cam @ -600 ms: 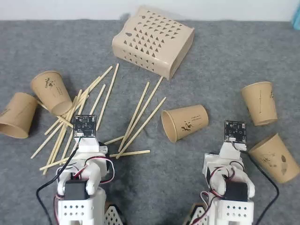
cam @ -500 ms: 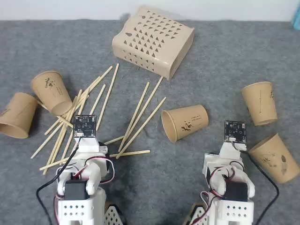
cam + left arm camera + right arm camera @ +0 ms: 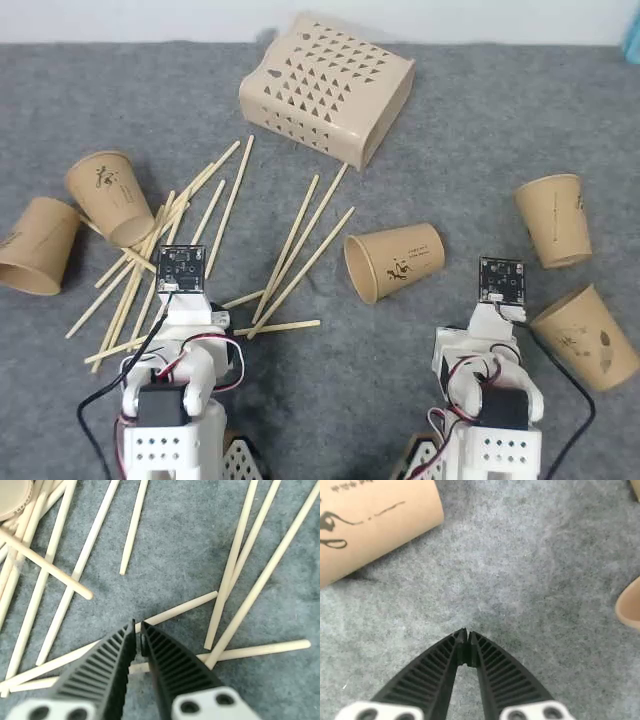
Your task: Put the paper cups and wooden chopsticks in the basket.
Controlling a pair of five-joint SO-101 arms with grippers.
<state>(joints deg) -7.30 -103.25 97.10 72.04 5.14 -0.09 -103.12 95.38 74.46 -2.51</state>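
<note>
Several wooden chopsticks [image 3: 205, 245] lie scattered on the grey carpet left of centre. My left gripper [image 3: 138, 626] is shut and empty, its tips just above a chopstick [image 3: 170, 612] on the carpet. A paper cup [image 3: 395, 261] lies on its side in the middle; two more cups [image 3: 110, 195] [image 3: 38, 245] lie at the left, and two others [image 3: 552, 218] [image 3: 585, 336] at the right. My right gripper [image 3: 467, 632] is shut over bare carpet, with the middle cup [image 3: 370, 520] beyond its tips. The beige basket [image 3: 328, 87] lies tipped over at the back centre.
The two arm bases [image 3: 175, 400] [image 3: 490, 395] stand at the front edge of the table. A white wall edge runs along the back. Bare carpet lies between the arms and at the back right.
</note>
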